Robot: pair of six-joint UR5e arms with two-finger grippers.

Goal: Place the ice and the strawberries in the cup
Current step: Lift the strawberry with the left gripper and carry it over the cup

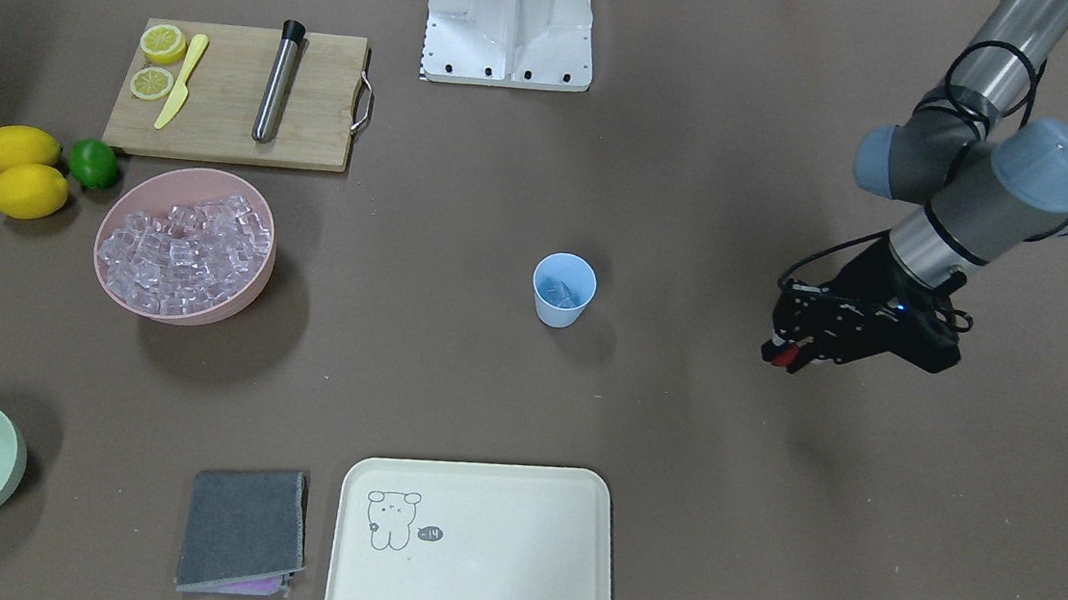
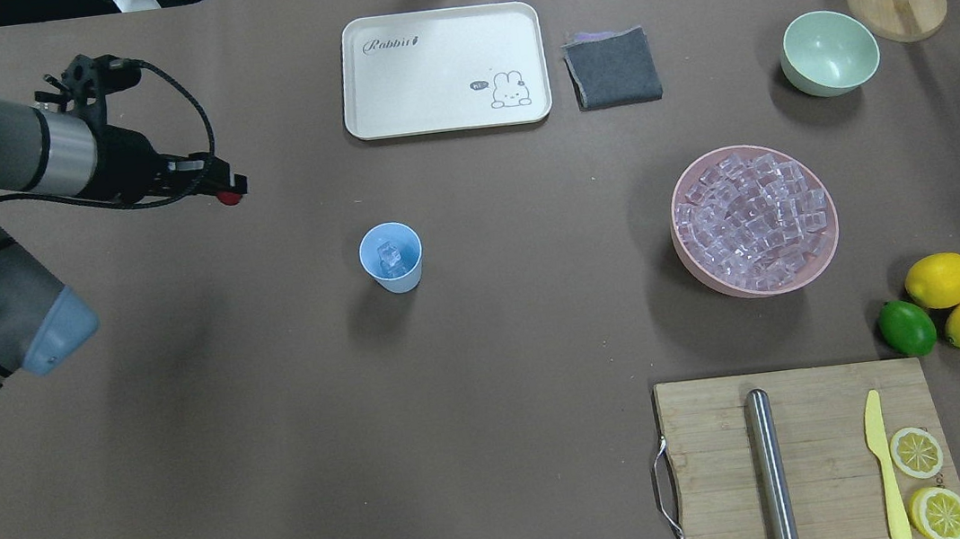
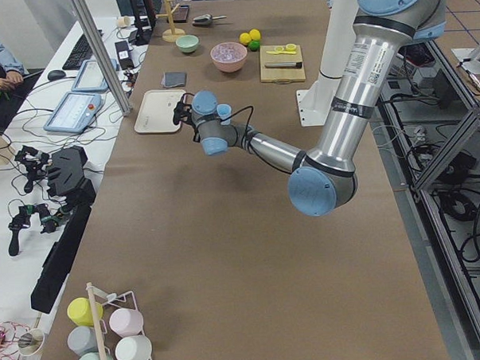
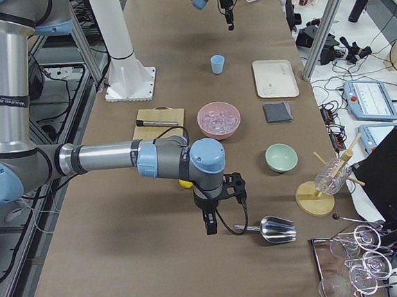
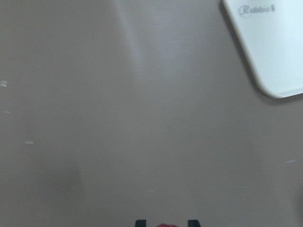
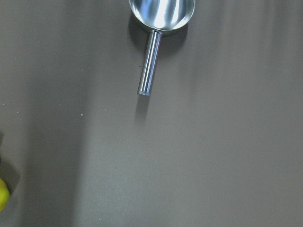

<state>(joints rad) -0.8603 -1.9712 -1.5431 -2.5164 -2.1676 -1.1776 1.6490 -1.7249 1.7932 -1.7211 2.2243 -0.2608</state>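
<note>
Strawberry (image 2: 230, 198) clamped in left pincer (image 2: 233, 192), well apart from cup (image 2: 391, 258).

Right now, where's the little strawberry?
The strawberry is pinched in the left gripper, on the overhead view's left side, held above the table left of the blue cup.

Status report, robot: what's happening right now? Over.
Left gripper shut on strawberry, apart from cup; ice in cup. Right gripper near scoop, open. Nothing between strawberry and cup.
</note>
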